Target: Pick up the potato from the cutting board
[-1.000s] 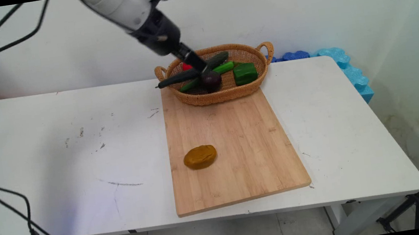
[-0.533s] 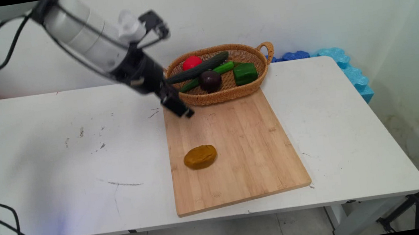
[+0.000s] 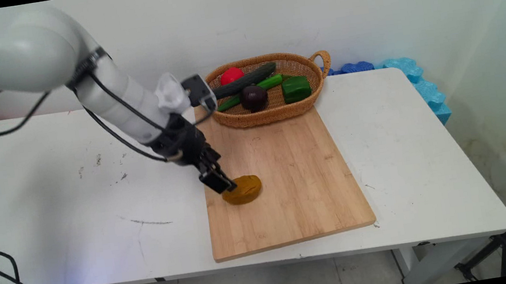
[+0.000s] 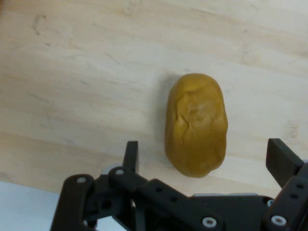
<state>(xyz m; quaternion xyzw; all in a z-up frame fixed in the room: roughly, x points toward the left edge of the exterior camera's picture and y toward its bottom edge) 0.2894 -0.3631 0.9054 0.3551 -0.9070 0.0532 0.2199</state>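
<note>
A brown potato (image 3: pixel 242 189) lies on the near left part of a wooden cutting board (image 3: pixel 287 176). My gripper (image 3: pixel 220 185) hangs just above the potato's left end, tilted down toward it. In the hand view the potato (image 4: pixel 196 124) lies lengthwise on the board (image 4: pixel 86 77), and my gripper (image 4: pixel 204 156) is open, its fingertips (image 4: pixel 131 153) spread wider than the potato and just short of its near end. Nothing is held.
A wicker basket (image 3: pixel 273 110) stands at the board's far end, holding a red tomato (image 3: pixel 231 75), a dark cucumber (image 3: pixel 245 80), a green cucumber (image 3: pixel 269 82), a dark purple round vegetable (image 3: pixel 254 97) and a green pepper (image 3: pixel 296 88). Blue foam pieces (image 3: pixel 421 85) lie past the table's far right corner.
The arm has swung out of the basket, toward the near side and down, to the potato on the board. The vegetables in the basket lie uncovered and unmoved.
</note>
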